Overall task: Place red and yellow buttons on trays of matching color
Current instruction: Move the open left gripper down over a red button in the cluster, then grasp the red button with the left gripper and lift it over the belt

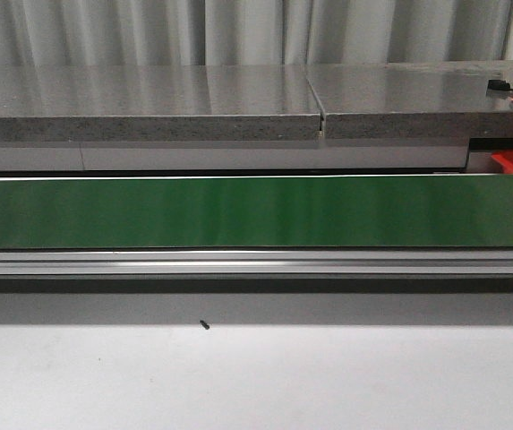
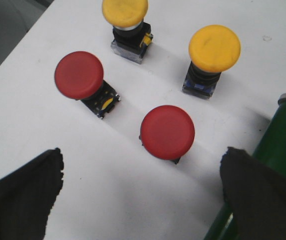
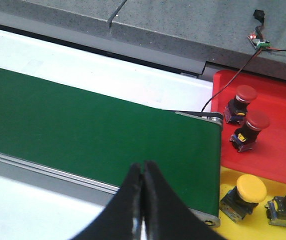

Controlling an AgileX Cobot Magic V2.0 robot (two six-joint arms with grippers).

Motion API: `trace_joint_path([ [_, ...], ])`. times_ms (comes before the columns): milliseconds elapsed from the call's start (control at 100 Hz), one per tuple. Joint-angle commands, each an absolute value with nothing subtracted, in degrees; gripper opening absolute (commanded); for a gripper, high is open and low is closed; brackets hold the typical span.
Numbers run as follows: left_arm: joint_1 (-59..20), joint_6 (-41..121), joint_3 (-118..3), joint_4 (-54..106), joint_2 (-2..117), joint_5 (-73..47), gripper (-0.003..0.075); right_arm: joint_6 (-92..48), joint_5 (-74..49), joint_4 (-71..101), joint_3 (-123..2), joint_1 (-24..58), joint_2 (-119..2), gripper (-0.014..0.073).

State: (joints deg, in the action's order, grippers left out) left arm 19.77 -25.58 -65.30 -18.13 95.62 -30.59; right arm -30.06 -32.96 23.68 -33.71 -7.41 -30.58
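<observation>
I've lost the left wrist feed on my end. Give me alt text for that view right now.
Four mushroom-head buttons stand on a white table: two red buttons nearer the camera, two yellow buttons beyond them. The left hand is open above them, its dark fingers at the frame's lower corners, touching nothing. The green conveyor belt's end shows at one edge.
</observation>
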Motion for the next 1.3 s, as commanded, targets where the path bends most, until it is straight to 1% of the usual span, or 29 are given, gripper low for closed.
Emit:
trace_joint_path([
  [0, 19.94, -25.22, -68.48, -18.12, 95.38, -27.51, 0.0618, -30.03, -29.43, 24.45, -35.08, -7.28, -30.66, -0.0069],
  [170, 19.94, -20.85, -71.51, -14.39, 98.55, -27.51, 0.0618, -30.03, -29.43, 24.45, -35.08, -7.28, -30.66, -0.0069],
  [610, 19.94, -19.38, -74.32, -13.09, 103.90, -27.72, 0.0618, -30.03, -29.57, 24.45, -35.08, -7.28, -30.66, -0.0069],
  [1290, 19.94, -18.06, -74.32, -12.96, 105.36, -25.18, 0.0618, -30.03, -29.57, 24.45, -35.08, -7.28, -30.66, -0.0069],
])
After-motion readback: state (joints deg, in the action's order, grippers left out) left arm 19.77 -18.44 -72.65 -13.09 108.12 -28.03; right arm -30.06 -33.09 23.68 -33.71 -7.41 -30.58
